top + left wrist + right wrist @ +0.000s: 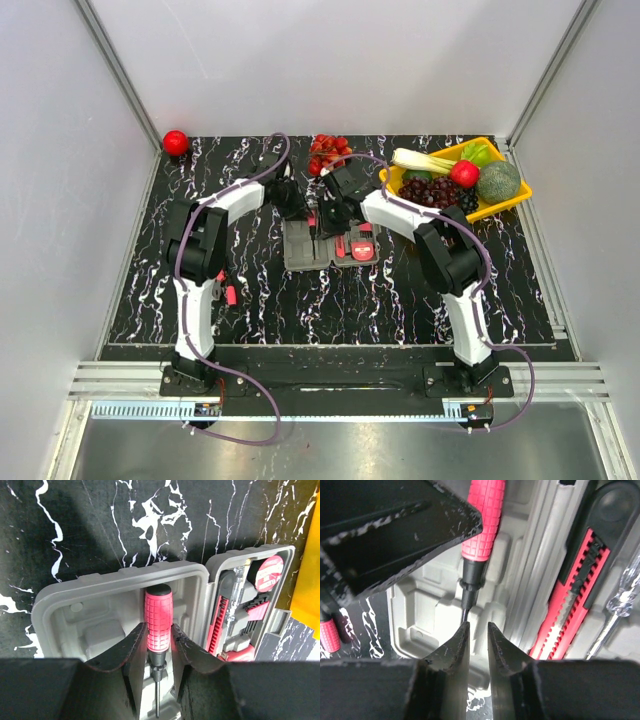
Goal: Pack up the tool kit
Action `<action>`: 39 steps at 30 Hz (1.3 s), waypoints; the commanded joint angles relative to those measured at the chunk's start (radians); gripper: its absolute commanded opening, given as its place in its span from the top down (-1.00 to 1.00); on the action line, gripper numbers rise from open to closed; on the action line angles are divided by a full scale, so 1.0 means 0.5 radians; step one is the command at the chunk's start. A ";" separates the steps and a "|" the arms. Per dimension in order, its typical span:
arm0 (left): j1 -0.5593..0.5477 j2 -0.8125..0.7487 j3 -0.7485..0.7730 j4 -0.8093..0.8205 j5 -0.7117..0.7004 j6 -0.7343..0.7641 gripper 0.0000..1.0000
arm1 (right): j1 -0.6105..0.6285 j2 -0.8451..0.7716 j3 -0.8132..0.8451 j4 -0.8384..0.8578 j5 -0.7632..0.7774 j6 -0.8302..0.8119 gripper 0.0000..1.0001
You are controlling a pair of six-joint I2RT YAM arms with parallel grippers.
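— Black marbled table (pixel 400 290), white walls all round, and the grey case (pixel 300 258) lies open, flat, at mid-table between the two arms. What's the left arm got?

— Left gripper (pixel 160 631) is just over the red handle of the screwdriver (pixel 159 612), not clamped on it, right over the case's left half. The handle's black cap points at the far wall of that half and the steel shaft runs back toward the wrist.

— Seated in its slot?

— Can't call it from here; it sits over the moulded recess, but whether it rests in it or lies unseated on top, I can't tell.

— And the right side?

— Right gripper (pixel 477 630) is beside the upper part of the shaft, near the handle. Its jaws are parted by a narrow slit, grey plastic showing through the gap, with the shaft running on behind one fingertip rather than lying between them.

— Other half of the case?

— Already filled: the knife (pixel 220 625) lies along the hinge side, with the round tape measure (pixel 269 573) in the far corner. Off to the right, well apart, sits the yellow tray (pixel 520 195).
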 commanded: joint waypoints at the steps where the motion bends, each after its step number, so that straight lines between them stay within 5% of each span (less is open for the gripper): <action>1: -0.021 0.017 0.099 -0.005 -0.054 0.058 0.42 | 0.018 -0.185 -0.052 0.071 -0.130 -0.051 0.53; 14: -0.051 0.115 0.176 -0.256 -0.149 0.071 0.36 | 0.094 -0.176 -0.184 0.044 -0.226 -0.091 0.63; 25: -0.070 0.106 0.169 -0.272 -0.183 0.083 0.58 | 0.110 -0.228 -0.175 0.050 -0.207 -0.094 0.67; 39: -0.073 0.118 0.179 -0.275 -0.174 0.086 0.62 | 0.134 -0.142 -0.162 0.001 -0.207 -0.122 0.88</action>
